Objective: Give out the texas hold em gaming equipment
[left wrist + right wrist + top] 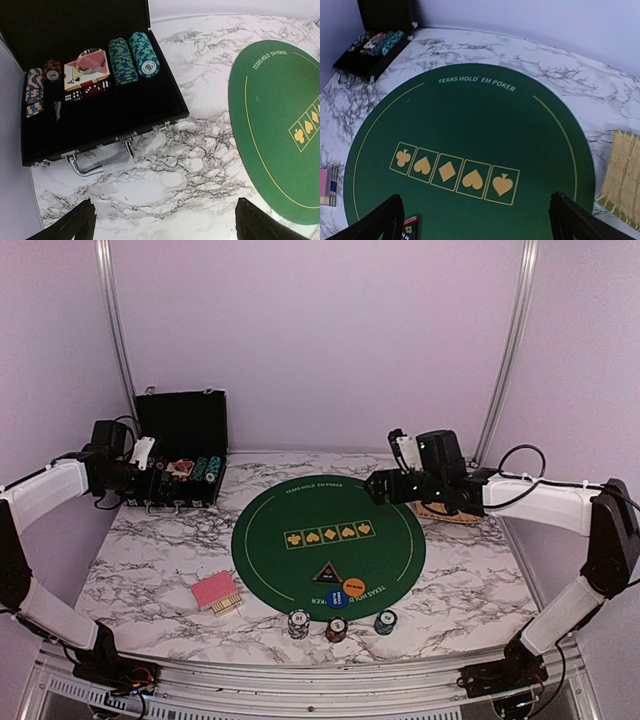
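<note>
Three short poker chip stacks stand near the front edge: white (298, 623), red (336, 629) and teal (385, 621). On the green round mat (300, 510) lie a black triangular button (326, 573), an orange button (353, 587) and a blue button (337, 599). Red-backed cards (215, 592) lie left of the mat. The open black case (100, 130) holds teal chip stacks (142, 52), more cards (87, 67) and red dice (85, 92). My left gripper (162, 227) hangs open over bare marble in front of the case. My right gripper (475, 220) is open above the mat (470, 100), holding nothing.
A tan woven tray (450, 512) sits at the mat's right, under the right arm, and shows again as the tray (622, 170) in the right wrist view. The case's metal handle (85, 167) sticks out toward the left gripper. Walls close in behind and beside the marble table (140, 570).
</note>
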Controlling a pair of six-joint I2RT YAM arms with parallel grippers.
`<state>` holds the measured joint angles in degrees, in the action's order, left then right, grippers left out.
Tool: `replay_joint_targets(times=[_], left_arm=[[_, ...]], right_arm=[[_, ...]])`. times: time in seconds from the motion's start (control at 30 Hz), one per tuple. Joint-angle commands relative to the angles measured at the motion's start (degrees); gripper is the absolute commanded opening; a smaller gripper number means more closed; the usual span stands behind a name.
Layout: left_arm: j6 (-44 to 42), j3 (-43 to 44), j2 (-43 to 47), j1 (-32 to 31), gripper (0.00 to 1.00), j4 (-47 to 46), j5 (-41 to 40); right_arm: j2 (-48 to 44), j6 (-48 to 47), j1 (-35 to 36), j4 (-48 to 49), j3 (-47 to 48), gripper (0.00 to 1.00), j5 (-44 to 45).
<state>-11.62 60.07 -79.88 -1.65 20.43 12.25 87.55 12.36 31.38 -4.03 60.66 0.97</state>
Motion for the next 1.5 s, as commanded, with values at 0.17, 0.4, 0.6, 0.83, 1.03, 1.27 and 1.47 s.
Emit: replay_joint_targets(times=[0.17,0.4,0.6,0.83,1.03,1.27,1.47], left_arm=[[-1.26,1.71,2.57,0.32,0.99,8.72,3.52],[-1.27,2.42,2.96,0.26,0.99,10.92,4.84],[-2.14,3.38,2.8,0.24,0.99,12.7,5.37],[-1.94,4.93,2.48,0.29,0.99,13.78,7.28],[-2.15,5.45,2.46,0.23,0.99,14.38,7.35],[-2.12,6.07,2.59,0.19,0.99,15.14,7.37],[-2.18,6.63,2.89,0.23,0.99,15.47,6.63]], right_arm=[[12.86,-2.38,13.82,-13.49,9.7,0.98,-0.03],[20.57,-3.52,17.23,-15.65,14.52,0.88,-0.39],[20.91,-3.77,17.23,-16.37,13.58,0.85,-1.8],[18.31,-2.98,18.31,-15.12,7.28,0.86,-4.52],[19.03,-2.77,19.7,-14.34,5.02,0.8,-4.43],[20.04,-3.36,21.21,-14.39,6.13,0.63,-2.73],[22.05,-3.62,22.68,-14.99,7.5,0.51,-1.86]])
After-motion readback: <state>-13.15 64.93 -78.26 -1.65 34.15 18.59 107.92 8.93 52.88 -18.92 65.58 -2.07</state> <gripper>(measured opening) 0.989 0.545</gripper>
